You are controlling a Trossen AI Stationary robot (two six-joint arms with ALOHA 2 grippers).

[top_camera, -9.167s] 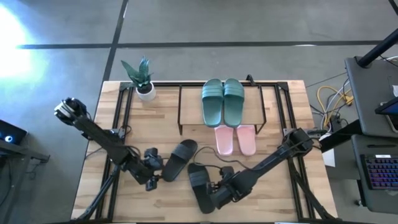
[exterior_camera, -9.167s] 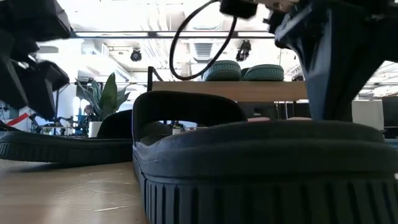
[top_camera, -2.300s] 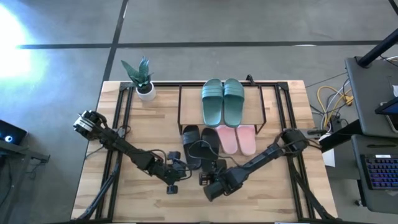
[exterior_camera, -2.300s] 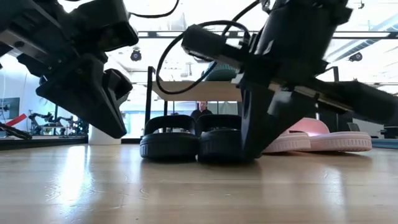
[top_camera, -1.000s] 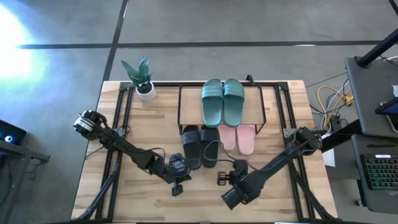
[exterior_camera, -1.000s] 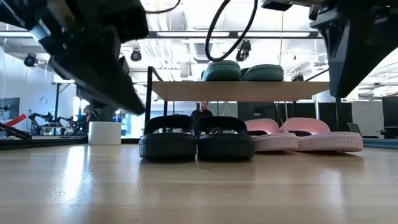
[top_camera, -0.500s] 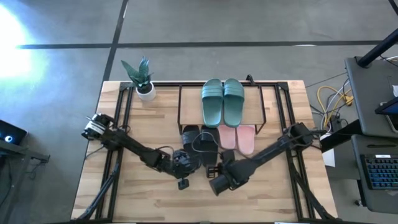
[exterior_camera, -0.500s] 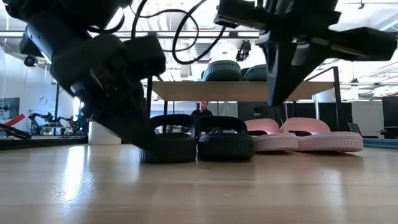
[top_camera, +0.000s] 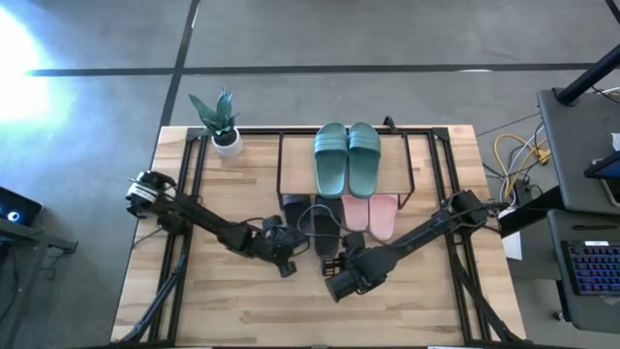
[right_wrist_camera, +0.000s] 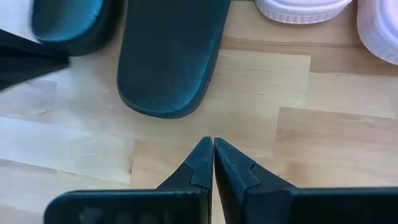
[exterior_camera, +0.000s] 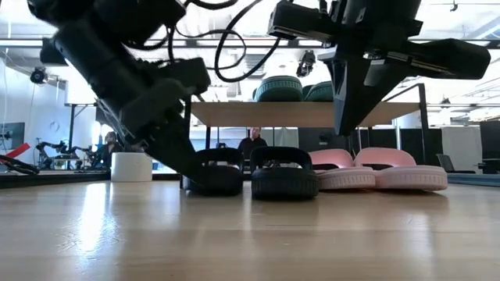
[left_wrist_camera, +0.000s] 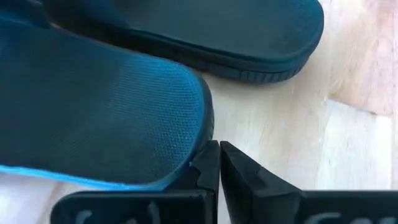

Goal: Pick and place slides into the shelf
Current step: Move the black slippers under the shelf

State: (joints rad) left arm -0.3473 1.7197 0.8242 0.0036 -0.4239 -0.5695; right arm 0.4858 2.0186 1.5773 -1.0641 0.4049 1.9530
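Two dark green slides (top_camera: 347, 160) lie on the top board of the shelf (top_camera: 298, 165). Two pale pink slides (top_camera: 370, 216) lie on the table with their toes under it. The black pair lies to their left: the left black slide (left_wrist_camera: 93, 106) and the right black slide (right_wrist_camera: 171, 56). My left gripper (left_wrist_camera: 219, 163) is shut, down at the left black slide's heel. My right gripper (right_wrist_camera: 213, 158) is shut and hangs above the table, a short way near of the right black slide's heel, touching nothing. My left gripper meets the heel end (left_wrist_camera: 200, 149) of the left black slide with its shut fingertips (left_wrist_camera: 210, 165). The fingers come from the table's near left, slanting down. The slide lies flat on the table, toe toward the shelf.
A potted plant (top_camera: 221, 121) in a white pot stands at the far left of the table. Black frame rails (top_camera: 194, 165) run along the tabletop beside the shelf. Cables (top_camera: 513, 155) and a keyboard (top_camera: 591, 267) lie beyond the right edge. Bare wood lies along the near edge.
My left gripper has gone toward the far edge, up to the left black slide's heel, and that slide has slid farther toward the shelf. My right gripper has come from the near right toward the right black slide's heel. The left has shut; the right has stayed shut.
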